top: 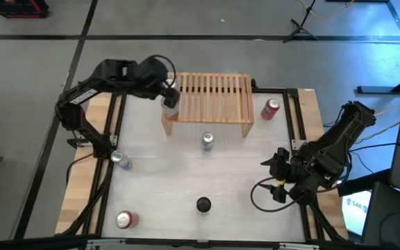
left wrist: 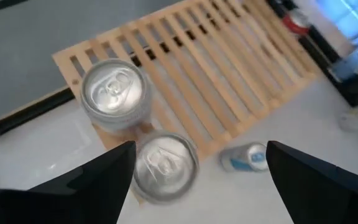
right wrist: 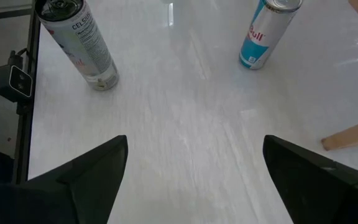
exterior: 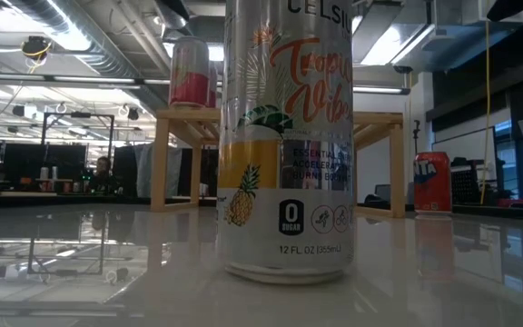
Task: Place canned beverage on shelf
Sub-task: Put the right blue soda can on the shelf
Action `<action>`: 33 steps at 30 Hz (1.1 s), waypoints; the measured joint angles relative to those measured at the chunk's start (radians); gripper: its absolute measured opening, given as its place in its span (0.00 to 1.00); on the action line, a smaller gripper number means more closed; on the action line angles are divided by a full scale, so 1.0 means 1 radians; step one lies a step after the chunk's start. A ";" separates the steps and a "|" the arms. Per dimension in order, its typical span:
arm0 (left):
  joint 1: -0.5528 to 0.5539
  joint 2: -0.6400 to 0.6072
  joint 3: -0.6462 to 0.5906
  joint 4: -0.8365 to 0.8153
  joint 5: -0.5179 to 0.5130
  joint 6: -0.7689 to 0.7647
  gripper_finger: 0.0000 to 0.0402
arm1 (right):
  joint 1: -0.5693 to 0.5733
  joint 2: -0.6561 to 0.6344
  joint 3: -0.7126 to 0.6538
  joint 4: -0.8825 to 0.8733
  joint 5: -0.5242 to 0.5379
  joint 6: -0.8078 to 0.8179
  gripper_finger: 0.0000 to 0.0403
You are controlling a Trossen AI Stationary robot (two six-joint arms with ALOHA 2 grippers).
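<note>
Two cans stand at the shelf point(top: 214, 94) corner — my left end effector point(left wrist: 197, 168) spread above, empty — others wait on the bench point(top: 207, 173).

My light-wood slatted shelf point(top: 210, 97) sits at the table's far side, two cans upright at its left corner.

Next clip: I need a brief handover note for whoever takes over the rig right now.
Left tool: open, above the shelf's left end, holding nothing.
Right tool: open, waiting at the table's right edge, empty.
Done: two cans stand at the shelf's left end; whether both are on the slats is unclear.
Left: a blue-and-silver can in front of the shelf, a red can to its right, and others nearer the front.
</note>
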 joint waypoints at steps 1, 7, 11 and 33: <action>-0.020 -0.008 0.003 0.000 0.000 0.011 0.87 | 0.000 0.000 0.000 0.000 0.000 0.000 0.90; -0.204 -0.029 0.003 -0.001 -0.002 0.019 0.87 | 0.000 0.000 0.000 0.020 -0.048 0.000 0.90; -0.345 -0.027 0.002 -0.002 -0.003 0.005 0.87 | 0.000 0.000 0.000 0.029 -0.091 0.025 0.90; -0.823 -0.176 -0.459 0.026 -0.320 -0.207 0.87 | -0.370 0.098 0.000 0.529 -0.187 -0.204 0.90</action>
